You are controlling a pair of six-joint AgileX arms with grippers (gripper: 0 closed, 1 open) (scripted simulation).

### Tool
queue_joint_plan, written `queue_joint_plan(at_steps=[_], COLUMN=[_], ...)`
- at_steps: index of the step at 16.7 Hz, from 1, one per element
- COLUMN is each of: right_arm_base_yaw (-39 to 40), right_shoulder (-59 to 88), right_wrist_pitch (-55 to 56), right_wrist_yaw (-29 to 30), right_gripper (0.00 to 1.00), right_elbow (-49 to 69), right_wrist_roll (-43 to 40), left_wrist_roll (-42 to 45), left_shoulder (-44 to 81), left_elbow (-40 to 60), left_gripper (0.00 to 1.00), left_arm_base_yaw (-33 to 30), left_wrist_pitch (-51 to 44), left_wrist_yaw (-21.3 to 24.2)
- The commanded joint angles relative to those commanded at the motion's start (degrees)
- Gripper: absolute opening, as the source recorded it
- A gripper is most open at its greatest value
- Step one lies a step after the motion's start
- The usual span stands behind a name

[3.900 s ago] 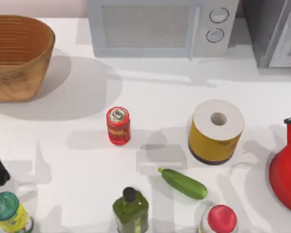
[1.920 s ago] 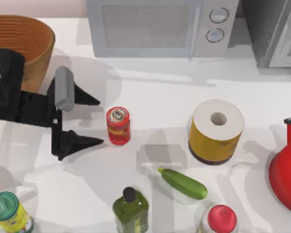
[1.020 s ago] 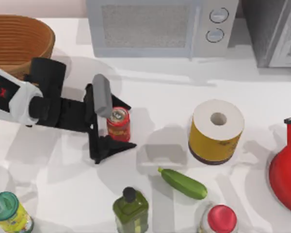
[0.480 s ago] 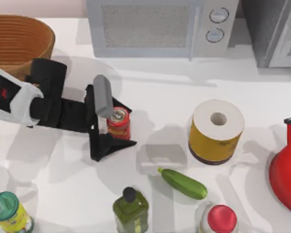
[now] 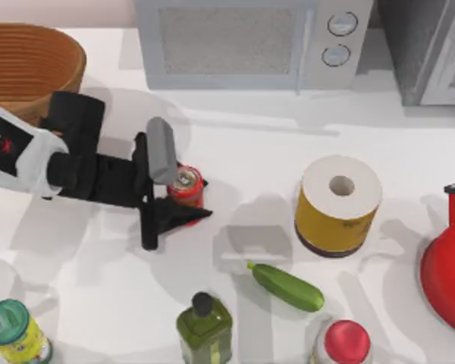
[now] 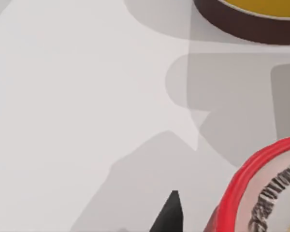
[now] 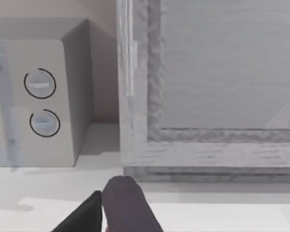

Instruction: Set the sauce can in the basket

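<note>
Near table centre, left end effector (image 5: 188,199) clamps sauce can (image 5: 186,184).

A white table (image 5: 235,144) carries a grey microwave (image 5: 250,42) at the back.

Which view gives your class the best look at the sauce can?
The top view: the sauce can stands whole between the left gripper fingers. The left wrist view catches just its red edge.
</note>
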Motion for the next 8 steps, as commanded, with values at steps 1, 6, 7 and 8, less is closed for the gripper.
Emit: queue_joint_plan(at_steps=[1, 6, 7, 8], right_arm_base_yaw=[0.00, 0.00, 0.00, 0.00], right_shoulder=[0.00, 0.00, 0.00, 0.00], right_wrist_pitch=[0.00, 0.00, 0.00, 0.00], right_wrist_yaw=[0.00, 0.00, 0.00, 0.00], right_gripper=[1.00, 1.00, 1.00, 1.00], right_elbow=[0.00, 0.00, 0.00, 0.00], right_wrist_roll=[0.00, 0.00, 0.00, 0.00], left_wrist_roll=[0.00, 0.00, 0.00, 0.00], left_shoulder=[0.00, 0.00, 0.00, 0.00], left_elbow=[0.00, 0.00, 0.00, 0.00], left_gripper=[0.02, 0.00, 0.00, 0.00], left_arm_base_yaw=[0.00, 0.00, 0.00, 0.00], left_wrist_pitch=[0.00, 0.00, 0.00, 0.00], left_wrist_yaw=[0.00, 0.00, 0.00, 0.00])
